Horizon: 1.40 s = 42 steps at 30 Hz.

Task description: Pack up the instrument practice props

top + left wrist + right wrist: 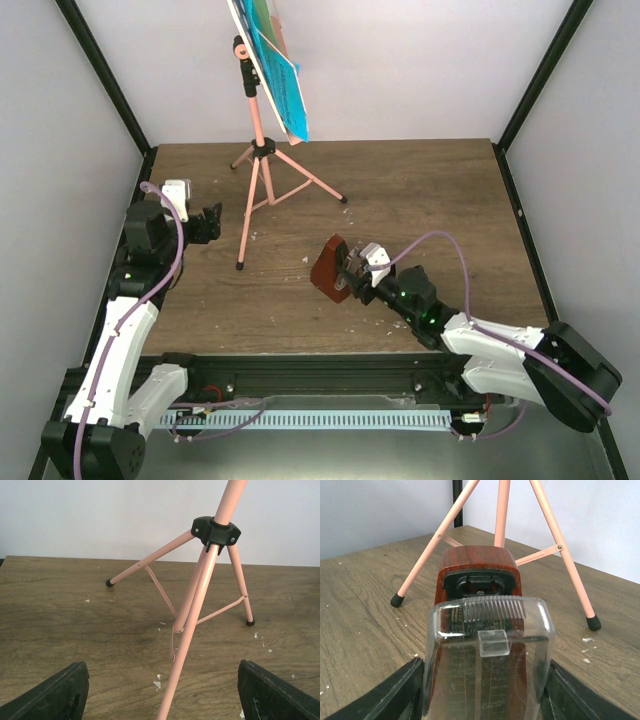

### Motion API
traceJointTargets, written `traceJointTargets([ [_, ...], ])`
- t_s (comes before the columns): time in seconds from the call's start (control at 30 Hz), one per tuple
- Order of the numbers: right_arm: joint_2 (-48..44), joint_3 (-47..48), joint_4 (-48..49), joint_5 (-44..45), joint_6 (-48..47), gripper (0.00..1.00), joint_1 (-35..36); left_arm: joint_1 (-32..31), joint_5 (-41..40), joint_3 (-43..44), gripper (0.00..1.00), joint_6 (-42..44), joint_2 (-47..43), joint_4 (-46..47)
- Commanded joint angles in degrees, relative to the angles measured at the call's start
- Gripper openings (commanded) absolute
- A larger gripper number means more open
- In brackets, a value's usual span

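Landmark: the pink music stand is standing on its three legs at the back-left of the table; every place below is being given from it.
Sheet-music pages: the blue and yellow pages are resting on the stand's desk, high above its legs, so they are not yet packed.
Metronome: the reddish-brown metronome is sitting tilted just outside the stand's legs, on the near-right side. Whether its lower edge is touching the table cannot be told.
Right gripper: the right gripper is gripping the metronome's clear cover, its fingers pressing either flank.
Why held so: gripping across the narrow flanks is probably keeping the clear cover from sliding out.
Left gripper: the left gripper is hovering on the stand's left with its jaws spread wide and holding nothing. In its wrist view it is framing the stand's nearest leg without touching it.
Why placed so: it seems to be lining up to take that leg or steady the stand.
Edges: the stand's far feet are sitting near the back wall, and its left side is facing the side wall across a clear gap.
Open room: the widest bare wood is lying to the stand's right, which looks like the easier way out for the metronome.
Risk: the stand is looking top-heavy, so nudging a leg could be tipping it.
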Motion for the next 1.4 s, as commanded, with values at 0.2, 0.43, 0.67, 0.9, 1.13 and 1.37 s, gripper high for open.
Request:
traceJointTargets([
  [0.2, 2.6, 1.0, -4.1, 2.6, 0.1, 0.49, 1.0, 0.3, -0.4, -0.5, 0.83, 0.6, -0.1, -0.2],
  [0.43, 4.4, 1.4, -4.3, 3.0, 1.2, 0.48, 1.1, 0.3, -0.3, -0.5, 0.83, 0.6, 0.0, -0.2],
  [0.67, 5.5, 1.7, -4.2, 3.9, 2.0, 0.48, 1.1, 0.3, -0.4, -0.6, 0.83, 0.5, 0.0, -0.3],
  [0.9, 7.0, 1.9, -4.3, 4.0, 1.8, 0.48, 1.5, 0.3, -0.4, -0.6, 0.83, 0.6, 0.0, -0.4],
  [1.13, 8.9, 2.1, -3.8, 3.5, 2.4, 0.48, 1.7, 0.3, -0.4, -0.6, 0.83, 0.5, 0.0, -0.3],
  [1.37, 10.1, 2.3, -3.7, 3.4, 2.5, 0.49, 1.7, 0.3, -0.2, -0.6, 0.83, 0.6, 0.0, -0.3],
])
